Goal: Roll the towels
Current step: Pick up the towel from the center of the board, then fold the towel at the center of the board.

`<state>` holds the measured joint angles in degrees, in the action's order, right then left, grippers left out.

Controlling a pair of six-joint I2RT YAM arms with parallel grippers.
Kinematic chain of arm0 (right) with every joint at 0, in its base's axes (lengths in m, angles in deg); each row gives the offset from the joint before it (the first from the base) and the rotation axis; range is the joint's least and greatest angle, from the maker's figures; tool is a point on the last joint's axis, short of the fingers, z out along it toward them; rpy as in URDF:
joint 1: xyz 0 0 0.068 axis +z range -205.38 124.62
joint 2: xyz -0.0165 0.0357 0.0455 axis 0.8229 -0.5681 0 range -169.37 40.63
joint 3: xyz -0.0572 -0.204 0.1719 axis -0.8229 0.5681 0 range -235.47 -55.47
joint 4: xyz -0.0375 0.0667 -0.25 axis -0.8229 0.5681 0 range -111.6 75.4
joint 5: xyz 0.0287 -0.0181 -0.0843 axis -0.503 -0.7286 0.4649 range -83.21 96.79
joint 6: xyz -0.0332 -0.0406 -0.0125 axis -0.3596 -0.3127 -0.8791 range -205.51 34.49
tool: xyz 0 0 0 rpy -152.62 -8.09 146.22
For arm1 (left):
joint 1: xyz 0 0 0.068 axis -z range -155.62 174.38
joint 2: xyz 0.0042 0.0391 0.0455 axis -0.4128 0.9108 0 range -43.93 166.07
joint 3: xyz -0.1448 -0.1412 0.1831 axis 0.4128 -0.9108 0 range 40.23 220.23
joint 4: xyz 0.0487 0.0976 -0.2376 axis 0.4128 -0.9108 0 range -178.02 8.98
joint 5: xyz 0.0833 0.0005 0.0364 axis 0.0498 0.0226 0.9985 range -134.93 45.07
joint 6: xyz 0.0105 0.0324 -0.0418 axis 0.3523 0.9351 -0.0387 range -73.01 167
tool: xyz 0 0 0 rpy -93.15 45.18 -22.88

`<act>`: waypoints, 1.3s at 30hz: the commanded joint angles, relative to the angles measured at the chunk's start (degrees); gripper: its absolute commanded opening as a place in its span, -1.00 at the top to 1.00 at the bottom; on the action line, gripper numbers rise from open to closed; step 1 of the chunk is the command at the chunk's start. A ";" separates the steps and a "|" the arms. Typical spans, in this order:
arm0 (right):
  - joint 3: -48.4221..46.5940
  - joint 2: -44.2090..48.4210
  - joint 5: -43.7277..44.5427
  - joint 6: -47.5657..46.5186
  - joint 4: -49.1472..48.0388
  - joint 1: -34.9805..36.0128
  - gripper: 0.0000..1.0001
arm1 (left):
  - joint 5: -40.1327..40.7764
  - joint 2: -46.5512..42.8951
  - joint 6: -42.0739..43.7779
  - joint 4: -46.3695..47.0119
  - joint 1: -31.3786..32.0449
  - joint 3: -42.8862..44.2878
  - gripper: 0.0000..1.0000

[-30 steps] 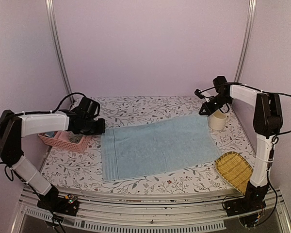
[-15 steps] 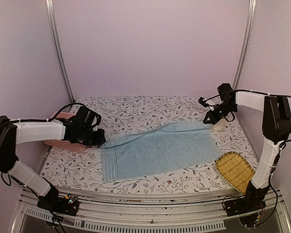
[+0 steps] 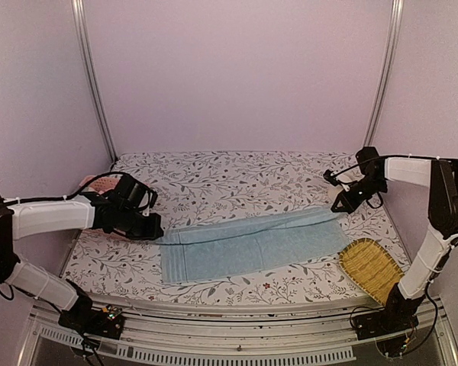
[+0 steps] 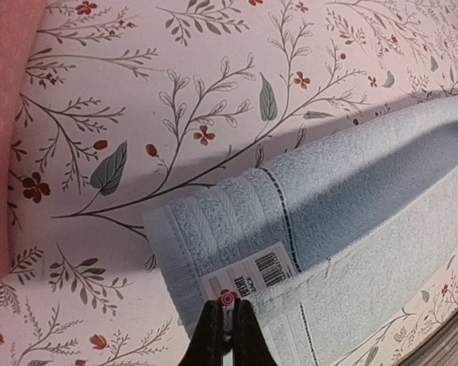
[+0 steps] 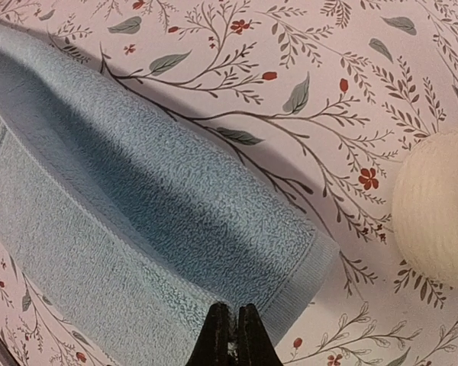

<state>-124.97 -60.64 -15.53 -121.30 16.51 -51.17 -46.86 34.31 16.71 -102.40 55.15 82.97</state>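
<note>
Top view: your light blue terry towel (image 3: 252, 245) lies doubled lengthwise at lower centre of the floral cloth (image 3: 229, 179). The left gripper (image 3: 154, 231) and right gripper (image 3: 340, 207) are each pinched shut on an end. A woven oval tray (image 3: 370, 268) sits lower right.

Left wrist: you're clamping the corner beside a white barcode label (image 4: 248, 280), its print too small to read. The pink basket (image 4: 4, 114) is at far left.

Right wrist: your jaws nip the ribbed hem, with a smooth cream mug (image 5: 439, 206) at right.
</note>
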 commanded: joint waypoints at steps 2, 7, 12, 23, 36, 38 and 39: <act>5.59 5.64 -4.54 -4.66 -0.08 -0.53 0.96 | -2.01 -1.60 -1.10 -3.26 0.61 -2.55 1.00; 7.97 6.77 -5.78 -8.09 1.32 -0.52 0.96 | -3.52 -1.69 -1.52 -3.54 0.87 -4.01 1.00; 9.22 5.90 -3.68 -10.32 1.87 -0.56 0.96 | -5.91 -3.54 -1.02 -3.75 1.67 -4.16 1.00; 6.63 5.39 -3.37 -12.52 4.27 -3.78 0.96 | -8.66 -10.69 -1.34 -4.17 1.97 -5.22 1.00; 7.07 5.01 -6.91 -17.34 7.69 -4.89 0.95 | -12.17 -9.29 -1.86 -5.46 2.11 -7.10 1.00; 7.78 4.99 -7.00 -18.54 8.09 -4.94 0.95 | -12.01 -9.20 -2.13 -5.97 2.11 -6.98 1.00; 8.13 5.03 -6.72 -18.88 7.98 -4.89 0.95 | -12.16 -9.28 -2.11 -6.08 2.11 -6.97 1.00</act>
<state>-117.75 -55.22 -21.13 -137.39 22.63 -55.78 -58.47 24.54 15.27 -106.43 56.63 76.52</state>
